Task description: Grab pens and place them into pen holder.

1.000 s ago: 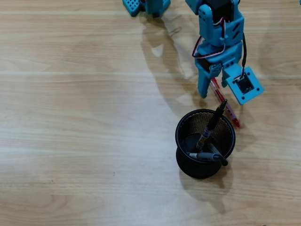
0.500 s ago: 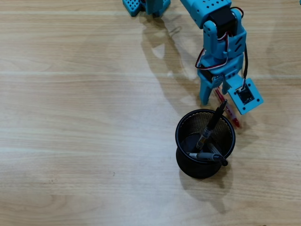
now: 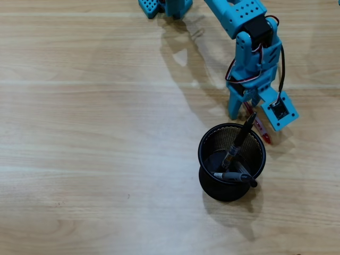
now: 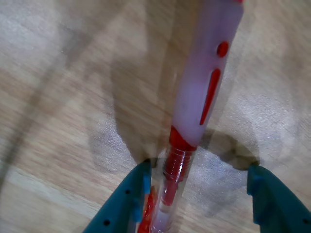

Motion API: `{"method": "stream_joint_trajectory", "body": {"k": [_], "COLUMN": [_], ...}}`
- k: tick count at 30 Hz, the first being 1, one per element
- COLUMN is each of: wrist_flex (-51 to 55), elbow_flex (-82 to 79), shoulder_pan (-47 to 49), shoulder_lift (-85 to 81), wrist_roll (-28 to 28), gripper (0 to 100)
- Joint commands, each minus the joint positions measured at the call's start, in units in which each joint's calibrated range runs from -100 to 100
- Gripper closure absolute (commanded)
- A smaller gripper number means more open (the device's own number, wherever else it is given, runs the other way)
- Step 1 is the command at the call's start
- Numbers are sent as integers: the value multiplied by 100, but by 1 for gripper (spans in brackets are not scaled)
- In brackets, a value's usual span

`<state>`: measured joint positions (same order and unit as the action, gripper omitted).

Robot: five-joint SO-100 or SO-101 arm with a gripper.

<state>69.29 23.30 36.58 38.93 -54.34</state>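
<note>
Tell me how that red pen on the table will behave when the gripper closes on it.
The red pen looks stiff, slim plastic, so probably light. Its round, glossy barrel lies flat on the wooden table, so it may roll or slip sideways. It sits nearer one finger of the open gripper, which might nudge it first.

Surface: a light wooden table [image 3: 95, 159] fills the whole overhead view, edge to edge.
Grain: it runs left to right, with pale seams crossing the table near the top edge, above the middle and below the middle.
Marks: a small dark speck lies left of centre, towards the bottom edge.
Light: soft shadows fall on the wood near the top edge and the lower right.
Wrist view: the same wood, close up and blurred, with grey shadows.
</note>
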Motion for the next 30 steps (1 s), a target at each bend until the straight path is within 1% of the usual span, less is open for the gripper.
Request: {"method": "stream_joint_trajectory", "body": {"k": [1, 5, 6, 7, 13, 16, 24, 30], "wrist_flex": [-37, -37, 6, 15, 40, 187, 1409, 2692], "elbow_flex": [153, 144, 144, 144, 189, 162, 135, 108], "shoulder_pan": [60, 60, 41, 32, -49, -158, -521, -712], "shoulder_lift": [67, 93, 93, 93, -42, -403, -2117, -3797], "wrist_roll": [-20, -20, -20, -20, 21, 21, 26, 26], "gripper": [82, 92, 97, 98, 98, 98, 98, 98]}}
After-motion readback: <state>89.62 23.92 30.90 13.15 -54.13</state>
